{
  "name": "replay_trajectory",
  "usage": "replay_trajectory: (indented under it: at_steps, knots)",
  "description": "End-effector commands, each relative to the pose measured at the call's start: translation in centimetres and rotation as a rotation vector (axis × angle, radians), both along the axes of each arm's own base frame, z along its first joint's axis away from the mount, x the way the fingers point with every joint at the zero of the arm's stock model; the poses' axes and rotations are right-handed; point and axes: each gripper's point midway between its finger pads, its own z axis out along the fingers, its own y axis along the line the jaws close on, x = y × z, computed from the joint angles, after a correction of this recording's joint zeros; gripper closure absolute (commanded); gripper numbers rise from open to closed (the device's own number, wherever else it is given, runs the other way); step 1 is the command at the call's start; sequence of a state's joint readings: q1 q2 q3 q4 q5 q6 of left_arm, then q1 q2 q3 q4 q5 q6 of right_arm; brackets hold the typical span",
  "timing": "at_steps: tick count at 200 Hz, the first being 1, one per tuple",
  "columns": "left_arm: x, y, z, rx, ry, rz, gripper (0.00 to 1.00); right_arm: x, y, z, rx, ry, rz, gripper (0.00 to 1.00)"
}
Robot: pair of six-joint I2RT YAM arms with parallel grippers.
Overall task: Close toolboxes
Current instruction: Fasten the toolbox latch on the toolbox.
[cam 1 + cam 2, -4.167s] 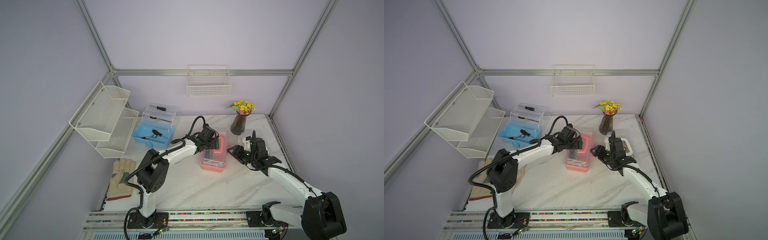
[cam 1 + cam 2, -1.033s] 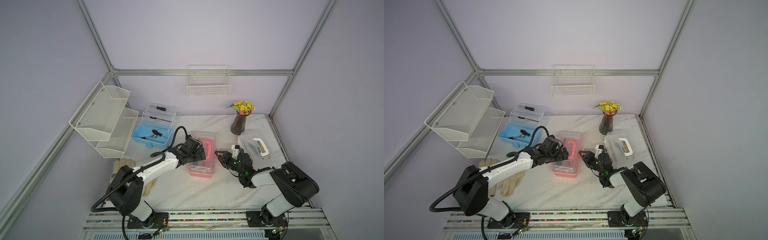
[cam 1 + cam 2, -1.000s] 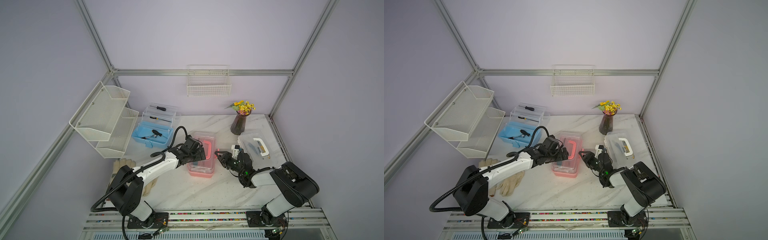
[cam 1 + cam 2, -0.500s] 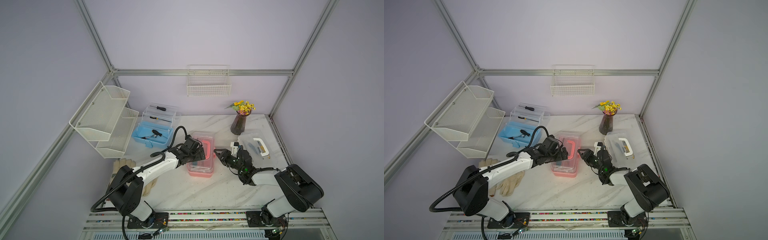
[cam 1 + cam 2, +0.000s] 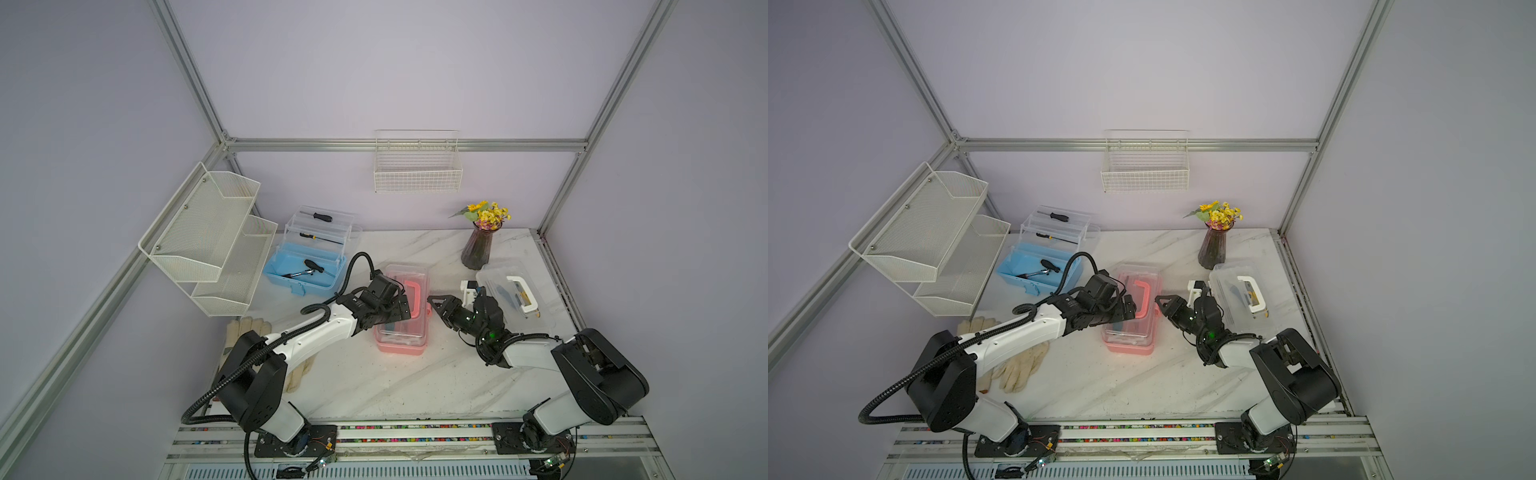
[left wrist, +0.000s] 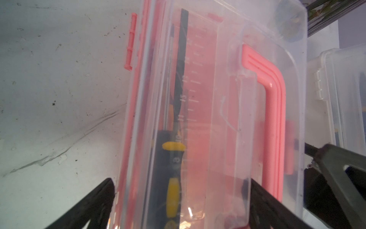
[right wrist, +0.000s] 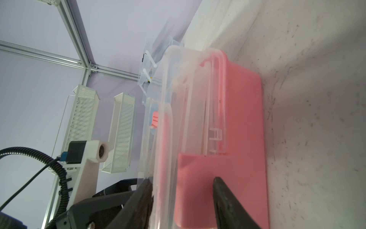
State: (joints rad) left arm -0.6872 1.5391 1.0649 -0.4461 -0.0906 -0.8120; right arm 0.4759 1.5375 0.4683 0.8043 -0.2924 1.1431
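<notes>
Marble tabletop (image 5: pixel 395 386): left gripper (image 6: pixel 181 186) spread wide over pink toolbox (image 5: pixel 401 347) lid (image 6: pixel 227 79); right gripper (image 7: pixel 181 180) at its pink latch (image 7: pixel 198 168), jaws partly apart, grip unclear.

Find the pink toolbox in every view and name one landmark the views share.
Top view: pink toolbox just below the picture's centre.
Top view: same spot.
Left wrist: fills the middle, seen from above.
Right wrist: centre, seen side-on.
Landmark: its pink handle, in both top views and left wrist.
</notes>
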Motion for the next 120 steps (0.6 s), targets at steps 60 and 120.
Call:
replay_trajectory:
  at_steps: [60,120]
  knots:
    - [-1.9,0.4,-3.0,0.036,0.096,-0.022,0.01,-0.5,1.7,0.0,0.045,0.010,0.071,0.57]
    - [-1.8,0.1,-3.2,0.031,0.100,-0.028,0.01,-0.6,2.2,-0.8,0.052,0.031,0.090,0.59]
